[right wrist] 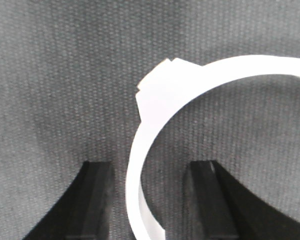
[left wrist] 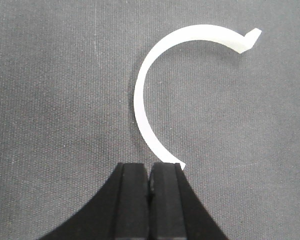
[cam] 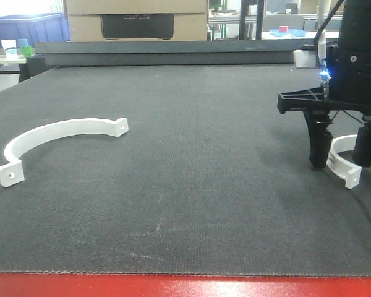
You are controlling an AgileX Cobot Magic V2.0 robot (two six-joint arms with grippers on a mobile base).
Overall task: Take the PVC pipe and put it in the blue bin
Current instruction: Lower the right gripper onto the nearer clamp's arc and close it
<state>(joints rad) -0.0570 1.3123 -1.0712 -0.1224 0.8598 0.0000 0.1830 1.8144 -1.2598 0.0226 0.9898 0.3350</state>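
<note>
While my right pincer [right wrist: 152,172] stands open with one finger on each side of the PVC pipe [right wrist: 155,97], which rests on edge on the counter [cam: 204,185], I worry that closing off-centre could make the thin curved band pivot or spring out. My left pincer [left wrist: 150,172] is closed on nothing, with the end of a second clamp [left wrist: 200,31] just past its tips.

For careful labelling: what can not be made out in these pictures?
Front view: right gripper covers part of the right PVC pipe; contact unclear.
Right wrist view: that pipe is blurred, cut by right and bottom edges.
Left wrist view: shut left gripper hides the near end of the left PVC pipe.
Front view: far blue container, cut by left edge; inside unseen.
</note>
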